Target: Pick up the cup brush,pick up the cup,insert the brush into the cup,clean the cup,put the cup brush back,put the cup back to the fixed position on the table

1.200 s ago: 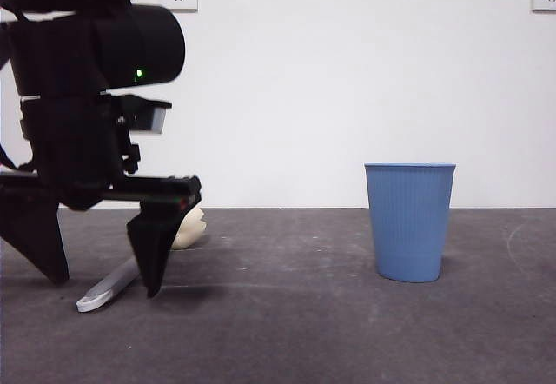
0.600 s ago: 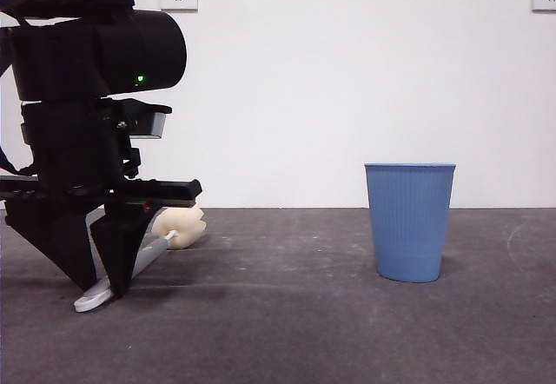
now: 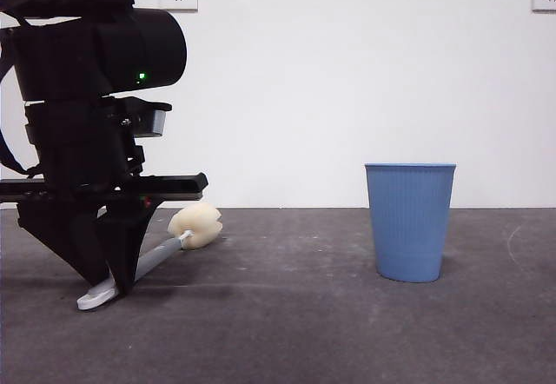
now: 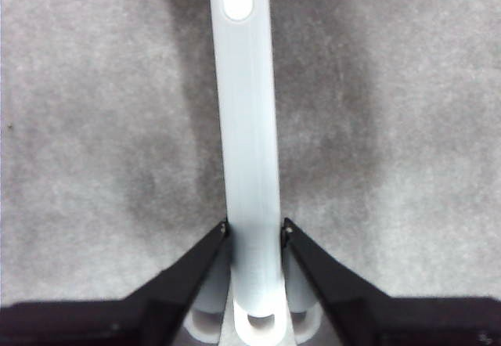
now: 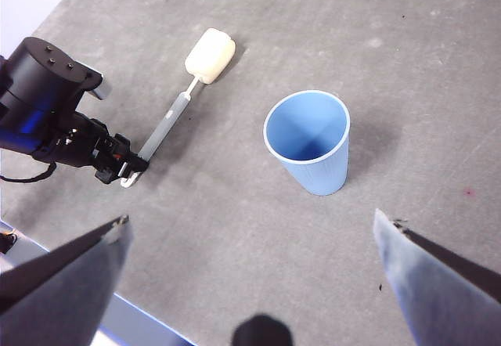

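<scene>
The left claw [image 4: 253,232] is clenched on the cup brush [image 3: 156,255], both jaws pressed against the grey handle close to its white looped tip [image 3: 97,296]. From that grip the long axis of the brush runs away from the claw, out to the cream sponge head [image 3: 196,226]; in the front view the head and the looped tip both lie at or near the desk [image 3: 304,332]. The cup [image 3: 410,221] stands upright and untouched, well apart from the brush, toward the opposite side of the desk. The right claw [image 5: 250,283] is released, jaws spread wide, held high above the desk with the open mouth of the cup beneath it, so the right arm is judged the nearer one for the cup.
</scene>
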Robot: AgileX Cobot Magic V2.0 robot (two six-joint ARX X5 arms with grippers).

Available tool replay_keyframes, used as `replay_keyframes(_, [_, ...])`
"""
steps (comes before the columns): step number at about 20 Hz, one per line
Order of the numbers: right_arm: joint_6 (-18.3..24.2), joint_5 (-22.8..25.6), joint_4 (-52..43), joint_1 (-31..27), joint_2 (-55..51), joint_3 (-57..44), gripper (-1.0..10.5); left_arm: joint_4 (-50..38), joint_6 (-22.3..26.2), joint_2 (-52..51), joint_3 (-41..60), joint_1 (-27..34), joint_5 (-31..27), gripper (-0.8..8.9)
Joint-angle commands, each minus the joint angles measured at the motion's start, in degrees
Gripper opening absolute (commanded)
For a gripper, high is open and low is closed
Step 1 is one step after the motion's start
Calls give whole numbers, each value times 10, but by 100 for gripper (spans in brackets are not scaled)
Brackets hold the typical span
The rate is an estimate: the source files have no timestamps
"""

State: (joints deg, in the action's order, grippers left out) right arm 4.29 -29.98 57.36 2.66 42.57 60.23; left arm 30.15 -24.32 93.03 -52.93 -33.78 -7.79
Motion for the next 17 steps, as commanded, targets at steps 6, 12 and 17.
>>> replay_keyframes(6, [2, 0, -25, 2, 9, 1, 568, -8, 32, -99, -1, 9, 5, -8])
replay_keyframes(12, [17, -2, -45, 12, 43, -24, 568, 18, 94, -212, -1, 9, 21, -8])
replay_keyframes(17, [15, -12, -129, 19, 44, -149, 568, 41, 111, -312, -1, 9, 23, -9])
